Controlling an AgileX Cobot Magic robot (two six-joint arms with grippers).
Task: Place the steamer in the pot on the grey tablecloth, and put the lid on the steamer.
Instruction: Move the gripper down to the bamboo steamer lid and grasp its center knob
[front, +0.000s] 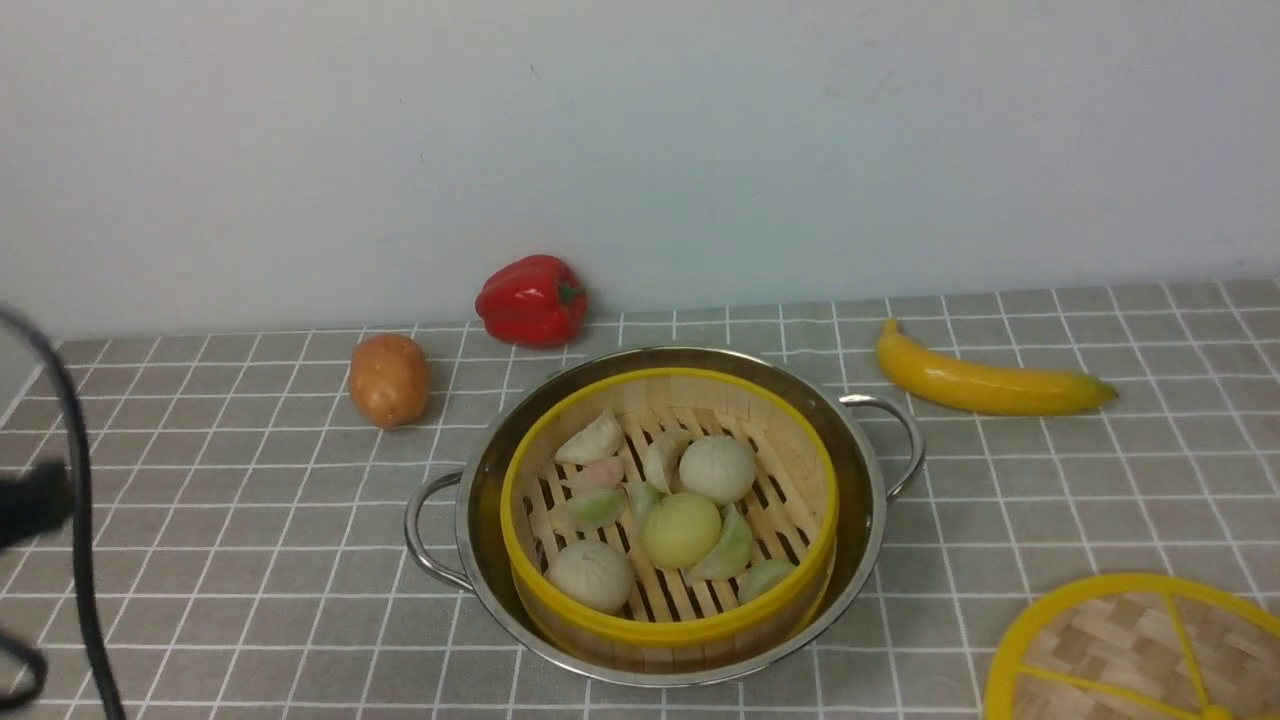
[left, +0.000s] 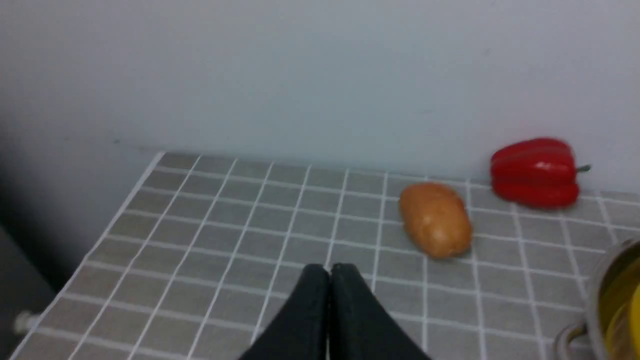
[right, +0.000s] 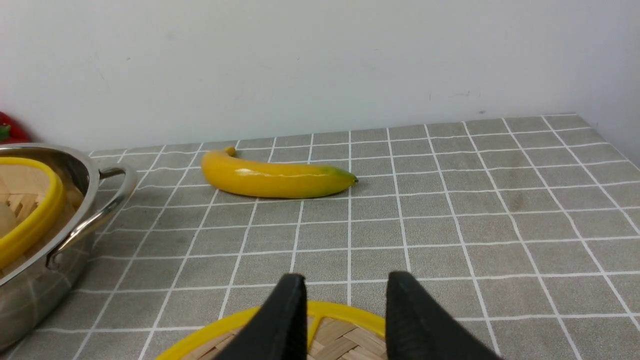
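**A:** Where do the grippers stand?

**B:** The right gripper (right: 347, 280) has its black fingers (right: 280, 320) spread, held high, short of the flat woven bamboo lid (right: 345, 330) with the thick yellow rim. That lid lies on the grey checked tablecloth (front: 250, 520) at the near right. I see nothing pinched. The left gripper (left: 329, 270) is pressed together and empty, over the cloth at the left.

**A:** And the basket?

**B:** The round bamboo steamer (front: 790, 480) with the yellow rim sits inside the wide shiny steel pot (front: 855, 470), mid-cloth, left of the lid.

**A:** So what might go wrong?

**B:** The lid lies flat, so the fingers may skid off the rim or jab the weave. Held by one edge, it could droop and catch the pot's right wire handle (front: 915, 440). Then it could land askew or nudge the steamer's toy dumplings (front: 680, 530).
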